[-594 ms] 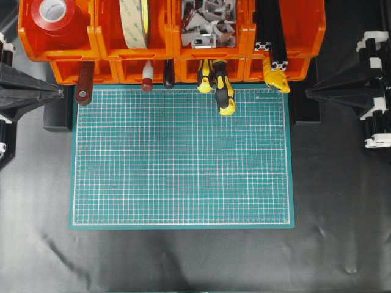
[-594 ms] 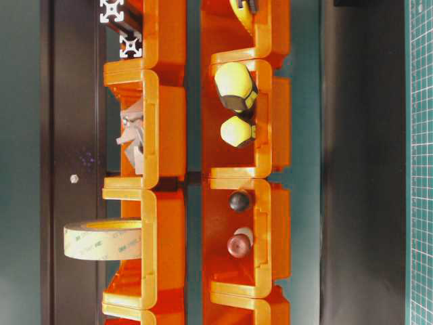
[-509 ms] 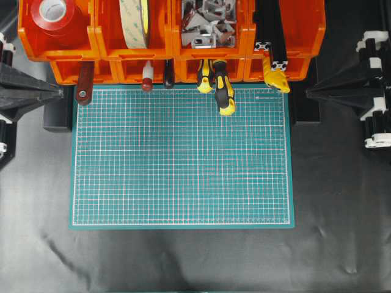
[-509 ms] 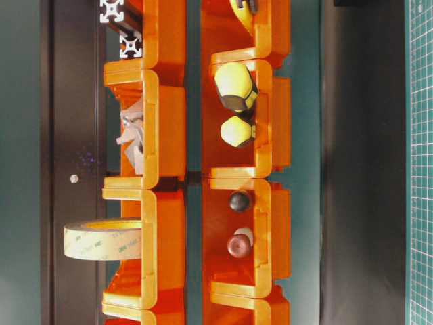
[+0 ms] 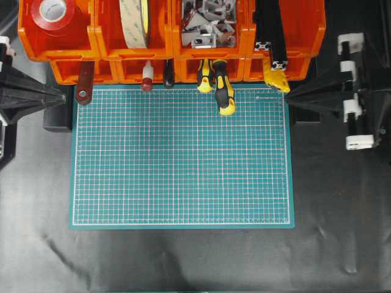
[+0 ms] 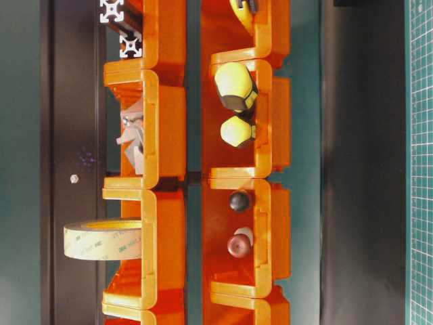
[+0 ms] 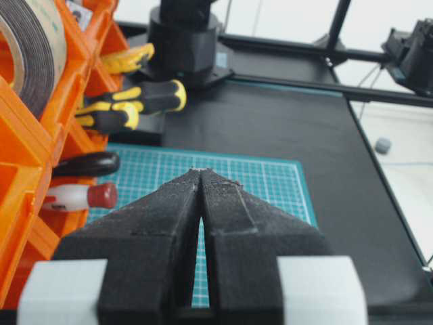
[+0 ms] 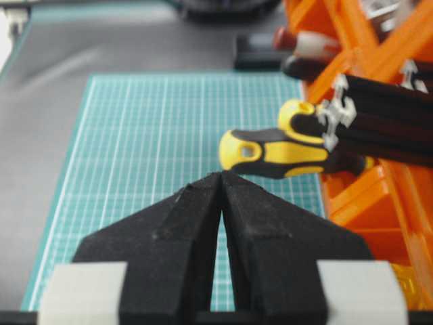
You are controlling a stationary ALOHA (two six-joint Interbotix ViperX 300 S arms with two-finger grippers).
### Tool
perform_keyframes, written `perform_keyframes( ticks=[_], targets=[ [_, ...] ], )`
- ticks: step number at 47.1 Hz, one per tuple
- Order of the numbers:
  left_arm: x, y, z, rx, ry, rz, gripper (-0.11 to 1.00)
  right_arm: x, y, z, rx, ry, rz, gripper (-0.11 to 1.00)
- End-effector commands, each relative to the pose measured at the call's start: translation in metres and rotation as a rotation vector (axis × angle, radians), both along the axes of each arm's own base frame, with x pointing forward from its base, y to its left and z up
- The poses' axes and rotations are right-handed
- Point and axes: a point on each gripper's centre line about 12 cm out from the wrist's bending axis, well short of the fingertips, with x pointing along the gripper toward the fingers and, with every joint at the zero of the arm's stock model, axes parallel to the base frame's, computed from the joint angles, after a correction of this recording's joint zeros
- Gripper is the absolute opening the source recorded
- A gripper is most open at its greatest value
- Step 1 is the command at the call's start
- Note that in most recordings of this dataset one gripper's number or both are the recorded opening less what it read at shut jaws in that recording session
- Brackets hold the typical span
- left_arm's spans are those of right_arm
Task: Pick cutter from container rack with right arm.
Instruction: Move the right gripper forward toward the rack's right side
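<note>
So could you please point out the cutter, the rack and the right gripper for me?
cutter (image 5: 276, 78), overhead view, its yellow end sticking out of the bin.
rack (image 5: 287, 24), overhead view, upper right bin's orange wall.
right gripper (image 8: 221, 177), right wrist view, its closed tips.

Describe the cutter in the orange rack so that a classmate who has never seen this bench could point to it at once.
Find the container rack of orange bins above the green cutting mat. In its lower row, look at the bin furthest right in the overhead view: the cutter pokes out there, slim and flat yellow, unlike the chunky yellow-and-black screwdriver handles beside it.

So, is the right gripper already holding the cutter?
No, the right gripper is shut on nothing; the cutter still sits in the container rack.
</note>
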Motion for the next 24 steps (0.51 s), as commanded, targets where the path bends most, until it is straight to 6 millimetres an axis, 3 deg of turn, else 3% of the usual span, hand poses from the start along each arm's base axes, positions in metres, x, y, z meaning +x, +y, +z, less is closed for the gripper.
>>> perform_keyframes(
  ticks=[1, 9, 24],
  targets=[
    [-0.001, 0.0, 0.015, 0.001, -0.026, -0.001, 0.0, 0.006, 0.006, 0.014, -0.049, 0.095, 0.037, 0.0],
    [-0.005, 0.0, 0.017, 0.0, -0.018, -0.001, 0.0, 0.002, 0.009, 0.016, -0.169, 0.297, 0.059, 0.0],
    [-0.005, -0.001, 0.014, 0.002, 0.001, -0.002, 0.0, 0.012, 0.001, 0.027, -0.415, 0.486, -0.057, 0.0]
  ],
)
